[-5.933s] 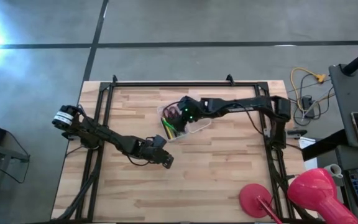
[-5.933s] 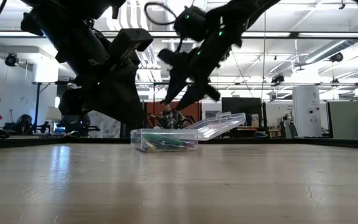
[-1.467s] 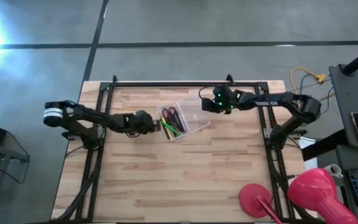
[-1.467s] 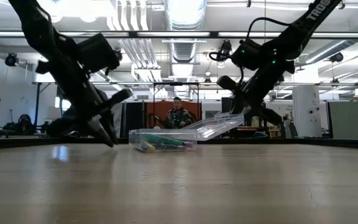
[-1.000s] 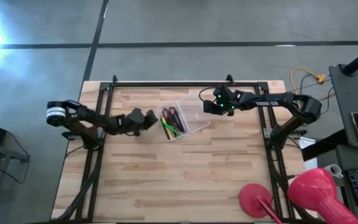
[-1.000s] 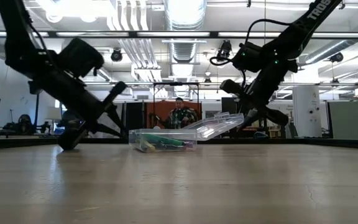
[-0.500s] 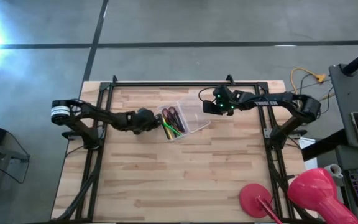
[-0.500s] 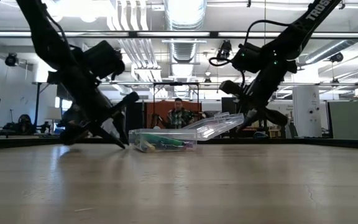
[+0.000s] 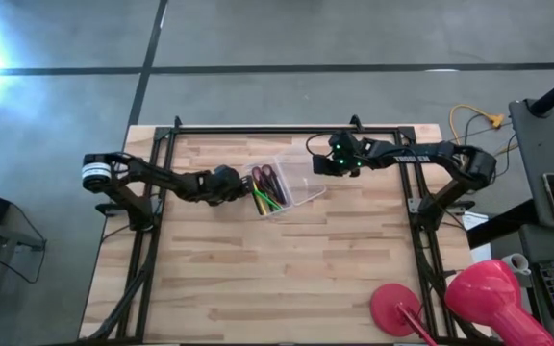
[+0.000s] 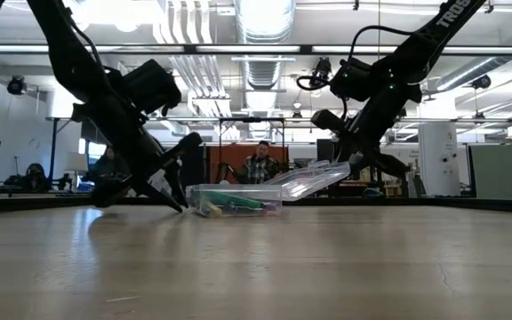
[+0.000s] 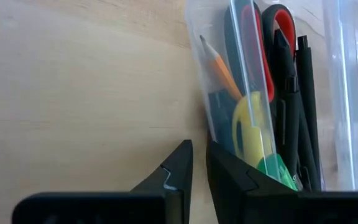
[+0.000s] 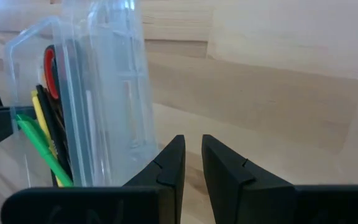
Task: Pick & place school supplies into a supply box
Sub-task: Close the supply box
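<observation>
From above, the clear supply box (image 9: 275,187) sits near the middle of the far half of the wooden table (image 9: 287,279), its hinged lid (image 9: 306,183) swung open toward the right arm's side. Inside it lie the red-handled scissors (image 9: 265,176) and a bundle of pens and pencils (image 9: 267,199), green and yellow among them. The left end effector (image 9: 241,190) reaches in from the left side and ends right at the box's left wall; the right end effector (image 9: 317,166) is just beside the far right edge of the lid. A red round-based object (image 9: 397,309) stands at the table's near right corner. In the low view, the box (image 10: 233,199) rests flat on the table with its lid (image 10: 314,180) tilted upward; the left end effector (image 10: 178,201) angles down with its tips at table level, just beside the box's end, while the right end effector (image 10: 358,162) is above the raised lid. A person (image 10: 258,166) sits in the room behind. The left wrist view shows the left end effector (image 11: 199,155) with its fingers nearly together, only a thin slit between them, holding nothing, its tips at the box wall (image 11: 219,93), behind which the scissors (image 11: 272,56) and an orange pencil (image 11: 219,65) show. The right wrist view shows the right end effector (image 12: 192,155) likewise nearly closed and empty, next to the lid (image 12: 120,93), with a green pen (image 12: 42,152) visible through the plastic.
</observation>
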`<state>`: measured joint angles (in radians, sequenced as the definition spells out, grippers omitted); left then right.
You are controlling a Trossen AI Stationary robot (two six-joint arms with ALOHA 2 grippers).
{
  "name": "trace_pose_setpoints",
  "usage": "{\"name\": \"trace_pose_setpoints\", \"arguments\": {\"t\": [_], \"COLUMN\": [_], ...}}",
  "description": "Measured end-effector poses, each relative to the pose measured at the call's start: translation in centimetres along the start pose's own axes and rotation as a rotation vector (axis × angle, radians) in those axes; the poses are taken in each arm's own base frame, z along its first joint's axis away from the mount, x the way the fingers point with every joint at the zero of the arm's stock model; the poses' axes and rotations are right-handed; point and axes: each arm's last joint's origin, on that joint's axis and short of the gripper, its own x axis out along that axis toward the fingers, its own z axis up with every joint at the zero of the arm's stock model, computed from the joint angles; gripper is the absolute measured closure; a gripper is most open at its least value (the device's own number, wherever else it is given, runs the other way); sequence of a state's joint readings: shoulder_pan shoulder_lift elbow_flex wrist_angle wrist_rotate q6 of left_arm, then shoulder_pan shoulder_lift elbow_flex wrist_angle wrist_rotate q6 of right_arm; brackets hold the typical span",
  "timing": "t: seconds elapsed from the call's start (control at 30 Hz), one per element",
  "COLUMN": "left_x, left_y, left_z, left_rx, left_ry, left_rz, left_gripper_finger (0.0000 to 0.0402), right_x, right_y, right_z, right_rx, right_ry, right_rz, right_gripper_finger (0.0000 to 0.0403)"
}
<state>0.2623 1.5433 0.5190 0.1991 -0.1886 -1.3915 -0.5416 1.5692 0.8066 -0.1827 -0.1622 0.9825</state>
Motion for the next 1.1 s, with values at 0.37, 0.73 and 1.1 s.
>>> {"name": "trace_pose_setpoints", "arguments": {"t": [0.37,0.73,1.1], "left_x": [0.1,0.2,0.1], "left_y": [-0.1,-0.4,-1.2], "left_z": [0.0,0.1,0.3], "left_rx": [0.0,-0.005,-0.022], "left_ry": [0.002,-0.015,-0.047], "left_rz": [-0.014,-0.036,-0.114], "left_gripper_finger": [0.0368,0.0368,0.0368], "right_x": [-0.6,-2.3,0.6], "right_y": [1.3,5.5,8.3], "right_z": [0.4,1.8,-0.8], "right_rx": [-0.049,-0.15,-0.231], "right_ry": [-0.002,-0.025,0.066], "right_rz": [0.056,0.199,0.196], "right_gripper_finger": [0.0355,0.0355,0.0355]}}
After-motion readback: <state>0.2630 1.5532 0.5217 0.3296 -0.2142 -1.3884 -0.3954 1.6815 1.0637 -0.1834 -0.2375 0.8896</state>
